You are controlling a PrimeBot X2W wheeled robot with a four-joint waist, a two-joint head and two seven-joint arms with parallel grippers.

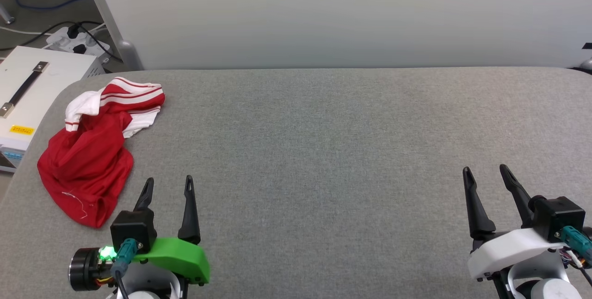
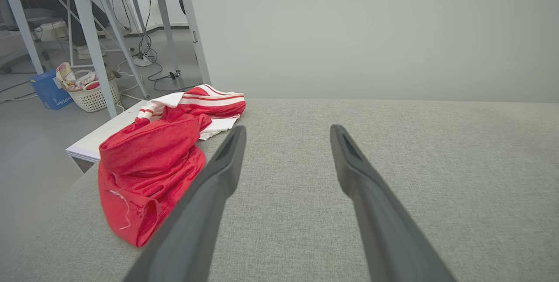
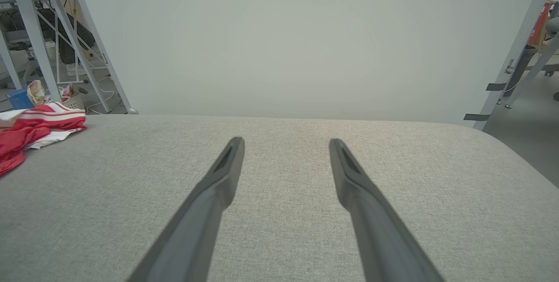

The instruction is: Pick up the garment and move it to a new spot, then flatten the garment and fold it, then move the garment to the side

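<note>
A grey cloth-covered counter [image 1: 323, 151] meets a pale panel [image 1: 323, 12] (cables [image 1: 46, 8] trail on the floor past its left edge). The garment [image 1: 88, 160] lies crumpled near the far-left corner. The left end effector [image 1: 168, 180] and right end effector [image 1: 484, 169] stand wide and empty at the near edge.

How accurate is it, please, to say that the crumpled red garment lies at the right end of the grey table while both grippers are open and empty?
Not quite: the garment lies at the left end of the grey table, beside the left gripper, as the head view shows. The rest holds: that gripper and the right gripper are open and empty.
</note>
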